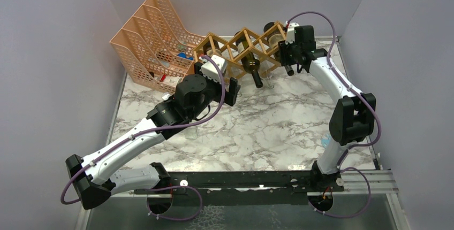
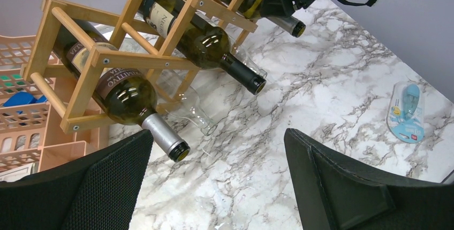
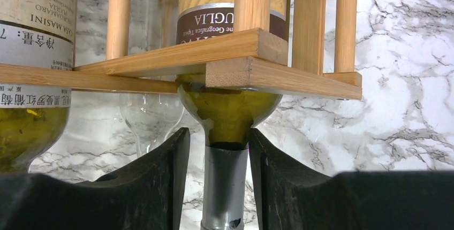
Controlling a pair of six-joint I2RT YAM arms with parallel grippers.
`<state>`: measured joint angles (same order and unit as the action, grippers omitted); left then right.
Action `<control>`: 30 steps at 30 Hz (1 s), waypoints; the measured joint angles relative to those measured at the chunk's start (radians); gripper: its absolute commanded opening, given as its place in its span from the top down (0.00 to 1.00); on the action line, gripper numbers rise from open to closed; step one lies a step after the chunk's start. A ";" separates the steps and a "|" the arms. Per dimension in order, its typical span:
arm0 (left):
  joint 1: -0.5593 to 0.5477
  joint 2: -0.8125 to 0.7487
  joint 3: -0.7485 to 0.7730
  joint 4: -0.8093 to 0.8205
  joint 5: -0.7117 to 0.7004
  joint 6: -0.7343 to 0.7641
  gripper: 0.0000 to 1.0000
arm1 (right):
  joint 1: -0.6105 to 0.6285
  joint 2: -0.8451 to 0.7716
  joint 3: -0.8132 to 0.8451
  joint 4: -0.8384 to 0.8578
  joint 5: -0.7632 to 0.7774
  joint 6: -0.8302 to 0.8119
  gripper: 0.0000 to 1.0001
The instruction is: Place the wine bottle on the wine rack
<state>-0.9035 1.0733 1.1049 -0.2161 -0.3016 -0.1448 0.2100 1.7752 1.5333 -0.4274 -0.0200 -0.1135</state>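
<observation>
L fingers wide; R fingers slightly apart.

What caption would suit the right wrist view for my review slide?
Right gripper straddling the foil-capped neck of a wine bottle lying in the wooden wine rack.

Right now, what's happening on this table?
The right gripper straddles the neck of a wine bottle that already lies in the right-end cell of the wine rack, a sliver of gap showing beside the neck. The left gripper hovers wide open and empty near the rack's left end. Two other bottles fill the neighbouring cells.
</observation>
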 measured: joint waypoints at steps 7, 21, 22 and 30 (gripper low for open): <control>0.000 0.000 0.000 -0.003 0.000 0.001 0.01 | -0.001 0.000 -0.021 0.032 0.001 0.000 0.52; 0.000 0.000 0.000 -0.003 0.000 0.020 0.01 | -0.002 -0.248 -0.136 0.080 -0.028 0.093 0.46; 0.000 0.000 0.001 -0.003 0.000 0.023 0.01 | -0.002 -0.274 -0.136 0.081 -0.038 0.109 0.46; 0.000 -0.029 0.039 -0.010 0.000 0.063 0.01 | 0.000 -0.412 -0.194 0.028 -0.219 0.229 0.45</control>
<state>-0.9035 1.0439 1.1435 -0.2256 -0.3019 -0.0814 0.2104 1.3628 1.3392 -0.3992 -0.2386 0.1154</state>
